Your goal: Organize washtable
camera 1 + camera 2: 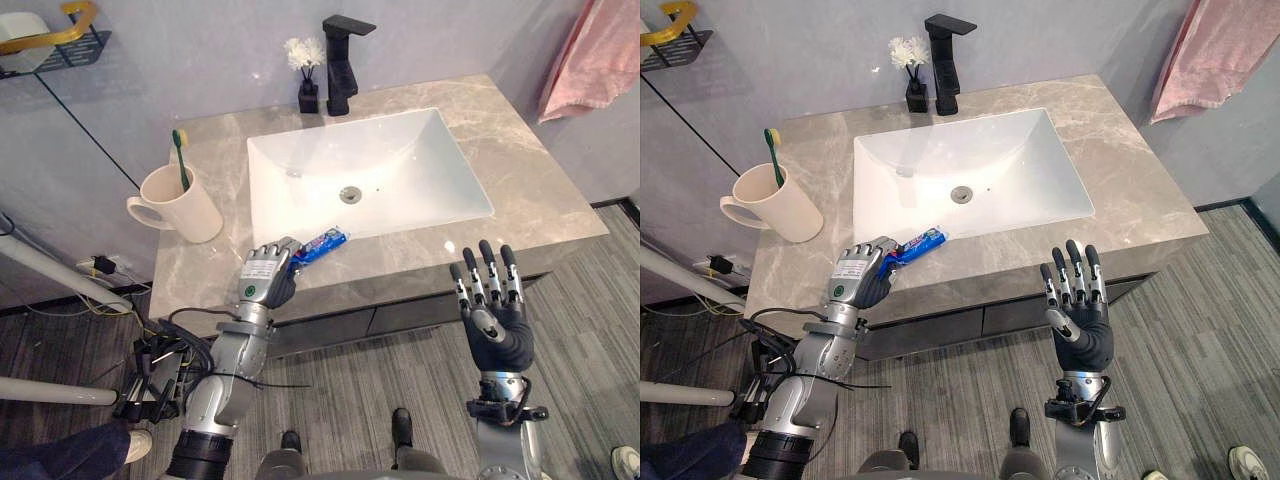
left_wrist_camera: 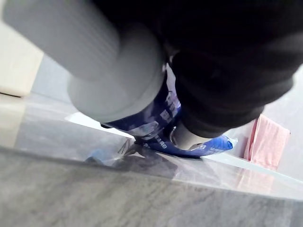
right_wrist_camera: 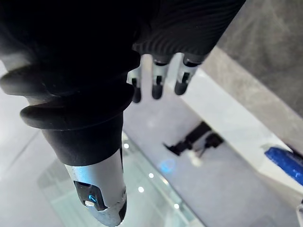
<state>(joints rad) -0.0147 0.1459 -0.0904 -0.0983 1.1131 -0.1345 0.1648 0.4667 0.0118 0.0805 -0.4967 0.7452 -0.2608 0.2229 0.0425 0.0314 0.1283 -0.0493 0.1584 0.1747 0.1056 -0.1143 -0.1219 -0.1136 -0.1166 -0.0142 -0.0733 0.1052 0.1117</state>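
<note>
A blue toothpaste tube (image 1: pixel 320 243) lies on the marble counter (image 1: pixel 200 260) at the sink's front left corner. My left hand (image 1: pixel 266 274) is shut on the tube's near end; the left wrist view shows the fingers (image 2: pixel 118 75) curled over the blue tube (image 2: pixel 189 142) just above the stone. A cream mug (image 1: pixel 180 205) with a green toothbrush (image 1: pixel 180 150) stands at the counter's left. My right hand (image 1: pixel 492 310) is held up in front of the counter's front edge, palm towards me, open and holding nothing.
A white basin (image 1: pixel 370 170) fills the counter's middle, with a black tap (image 1: pixel 343 60) and a small black vase of white flowers (image 1: pixel 306 65) behind it. A pink towel (image 1: pixel 598 55) hangs at the right wall. A wire shelf (image 1: pixel 55 40) is at the upper left.
</note>
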